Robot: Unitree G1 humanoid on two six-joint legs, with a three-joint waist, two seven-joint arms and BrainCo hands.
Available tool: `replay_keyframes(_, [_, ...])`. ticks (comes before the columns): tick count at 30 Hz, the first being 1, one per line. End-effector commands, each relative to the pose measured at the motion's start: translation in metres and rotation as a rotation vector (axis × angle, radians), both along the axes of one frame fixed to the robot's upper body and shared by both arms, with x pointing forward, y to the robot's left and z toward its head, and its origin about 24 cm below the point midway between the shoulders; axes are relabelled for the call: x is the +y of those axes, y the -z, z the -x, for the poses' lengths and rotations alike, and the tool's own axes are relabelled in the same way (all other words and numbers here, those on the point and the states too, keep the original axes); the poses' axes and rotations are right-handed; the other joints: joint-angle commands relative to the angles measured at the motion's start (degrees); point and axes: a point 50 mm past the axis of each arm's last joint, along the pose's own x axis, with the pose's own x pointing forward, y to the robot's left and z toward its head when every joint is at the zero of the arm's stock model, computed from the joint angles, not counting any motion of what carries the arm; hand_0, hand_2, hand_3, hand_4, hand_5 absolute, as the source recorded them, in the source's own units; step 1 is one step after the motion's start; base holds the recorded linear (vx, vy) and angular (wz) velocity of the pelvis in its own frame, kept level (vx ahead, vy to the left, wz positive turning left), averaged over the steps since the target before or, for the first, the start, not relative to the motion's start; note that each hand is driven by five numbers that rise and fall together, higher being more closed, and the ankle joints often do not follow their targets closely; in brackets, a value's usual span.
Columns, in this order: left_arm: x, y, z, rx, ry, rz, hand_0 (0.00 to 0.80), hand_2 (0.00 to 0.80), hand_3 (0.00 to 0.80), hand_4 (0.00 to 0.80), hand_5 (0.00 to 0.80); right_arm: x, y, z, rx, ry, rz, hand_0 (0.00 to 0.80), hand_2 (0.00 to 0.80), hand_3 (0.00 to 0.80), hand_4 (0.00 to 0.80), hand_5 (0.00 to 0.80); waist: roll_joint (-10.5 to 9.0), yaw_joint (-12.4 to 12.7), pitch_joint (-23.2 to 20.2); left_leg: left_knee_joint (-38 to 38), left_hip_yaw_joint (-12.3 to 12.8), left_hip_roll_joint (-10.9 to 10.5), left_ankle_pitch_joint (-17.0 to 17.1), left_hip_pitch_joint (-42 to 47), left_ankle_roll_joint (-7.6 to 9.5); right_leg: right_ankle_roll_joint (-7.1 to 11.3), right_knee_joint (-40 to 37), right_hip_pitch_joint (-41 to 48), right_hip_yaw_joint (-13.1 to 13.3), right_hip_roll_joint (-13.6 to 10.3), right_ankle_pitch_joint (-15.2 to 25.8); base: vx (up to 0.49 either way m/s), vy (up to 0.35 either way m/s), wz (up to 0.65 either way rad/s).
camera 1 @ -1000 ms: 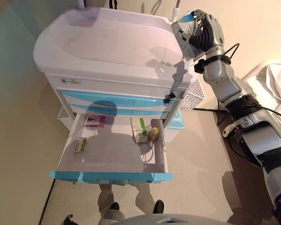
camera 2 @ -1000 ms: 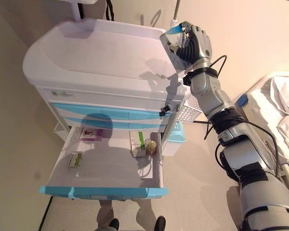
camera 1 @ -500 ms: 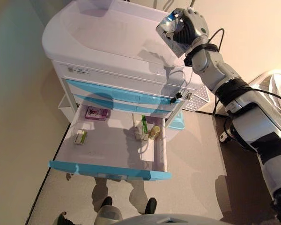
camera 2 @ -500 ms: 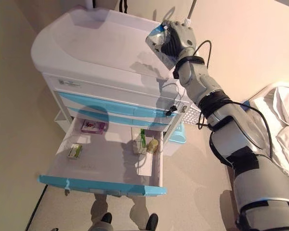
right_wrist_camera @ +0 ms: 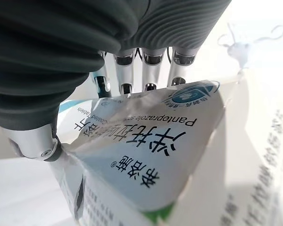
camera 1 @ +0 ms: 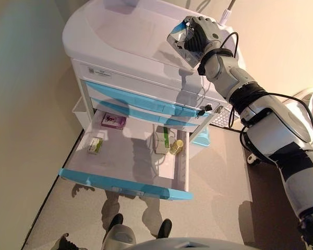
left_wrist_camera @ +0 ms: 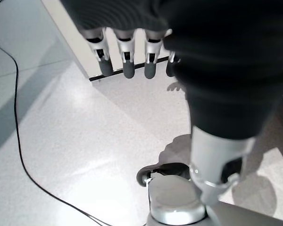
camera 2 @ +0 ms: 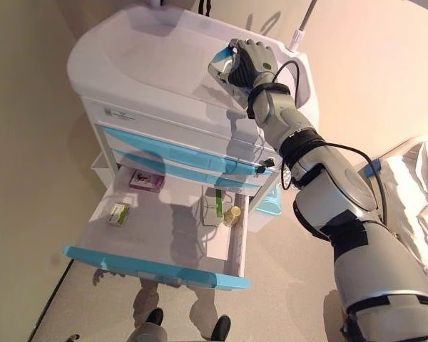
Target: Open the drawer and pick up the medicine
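One medicine box (right_wrist_camera: 151, 155) sits pinched in your right hand (camera 1: 198, 36), fingers curled round it above the cart top (camera 1: 125, 31), while your left hand (left_wrist_camera: 127, 56) hangs slack over the floor (left_wrist_camera: 61, 141), drawer (camera 1: 125, 161) open.

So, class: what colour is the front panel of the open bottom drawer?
Light blue; the drawer front shows best in the left eye view.

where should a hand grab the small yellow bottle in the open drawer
Grip the small yellow bottle around its sides, coming straight down from above. It seems to stand upright at the drawer's right wall, tight beside the white and green box, so side approaches look blocked. The right hand already holds a medicine box.
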Motion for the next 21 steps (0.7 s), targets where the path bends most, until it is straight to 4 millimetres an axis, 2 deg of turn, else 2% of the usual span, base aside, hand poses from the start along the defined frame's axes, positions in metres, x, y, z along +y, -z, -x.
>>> replay_keyframes(1, [0.014, -0.008, -0.011, -0.033, -0.027, -0.047, 0.0, 0.0, 0.0, 0.0, 0.0, -0.012, -0.055, 0.005, -0.134, 0.065, 0.038, 0.8, 0.8, 0.8, 0.8, 0.8, -0.85, 1.8, 1.9, -2.6, -2.6, -2.5, 2.6, -1.4, 2.79, 4.49, 1.3, 3.3, 0.1, 0.4, -1.5, -0.009, -0.001, 0.03])
replay_keyframes(12, [0.014, -0.01, -0.019, -0.052, -0.006, -0.05, 0.0, 0.0, 0.0, 0.0, 0.0, -0.018, -0.055, 0.004, -0.151, 0.131, 0.206, 0.8, 0.8, 0.8, 0.8, 0.8, -0.63, 3.4, 3.3, -2.3, -4.0, -3.1, 3.0, -2.8, 2.84, 4.72, 1.3, 2.6, -1.1, -0.1, -1.3, -0.001, 0.005, 0.07])
replay_keyframes(21, [0.013, -0.011, -0.026, -0.072, 0.007, -0.047, 0.0, 0.0, 0.0, 0.0, 0.0, -0.023, -0.057, 0.004, -0.158, 0.165, 0.245, 0.8, 0.8, 0.8, 0.8, 0.8, -0.38, 3.9, 4.4, -2.1, -4.8, -3.4, 3.4, -4.0, 2.82, 4.86, 1.4, 1.9, -2.0, -0.4, -1.1, -0.003, 0.006, 0.08])
